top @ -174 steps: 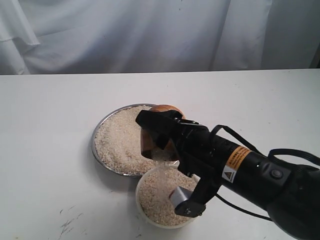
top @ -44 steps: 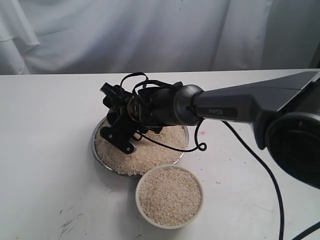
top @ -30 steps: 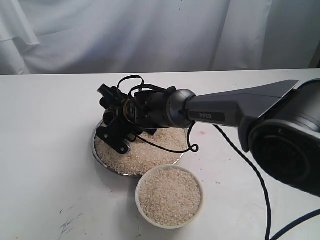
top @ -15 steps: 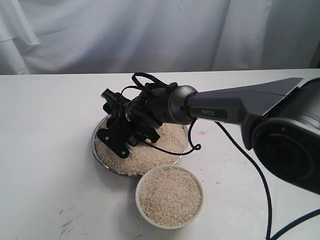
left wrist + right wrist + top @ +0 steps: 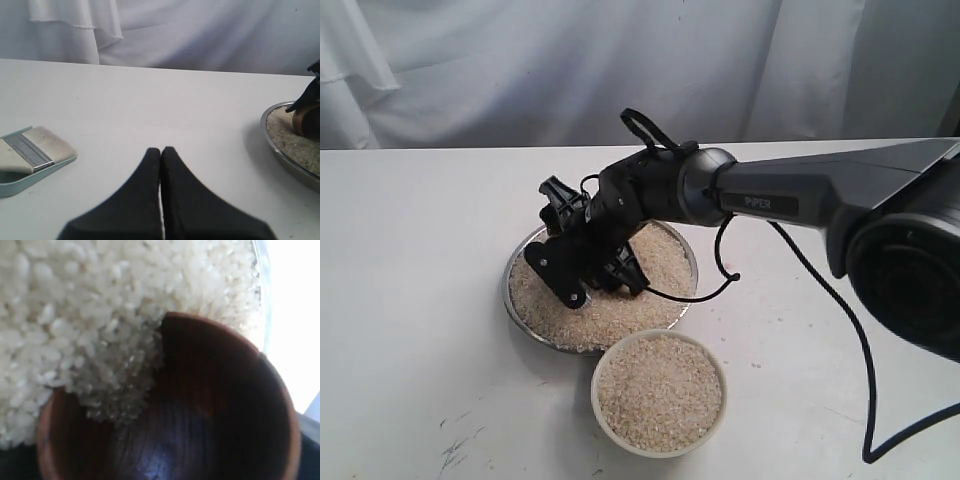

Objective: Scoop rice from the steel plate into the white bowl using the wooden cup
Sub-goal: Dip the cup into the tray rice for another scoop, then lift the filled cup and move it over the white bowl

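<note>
Right claw (image 5: pixel 582 272) low in the steel plate (image 5: pixel 507 292), apparently gripping the tilted wooden cup (image 5: pixel 215 405), with rice (image 5: pixel 75 305) in its mouth. That's the scooping step. Next: level, lift, carry to the white bowl (image 5: pixel 594 396) near the claw. Left claw (image 5: pixel 161 165) pinched together, idle.

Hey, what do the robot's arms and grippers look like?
The right arm is a glossy dark grey tube with small white lettering, a round joint and loose black cables. The right gripper is black. The left gripper has matte black tapered jaws.
</note>
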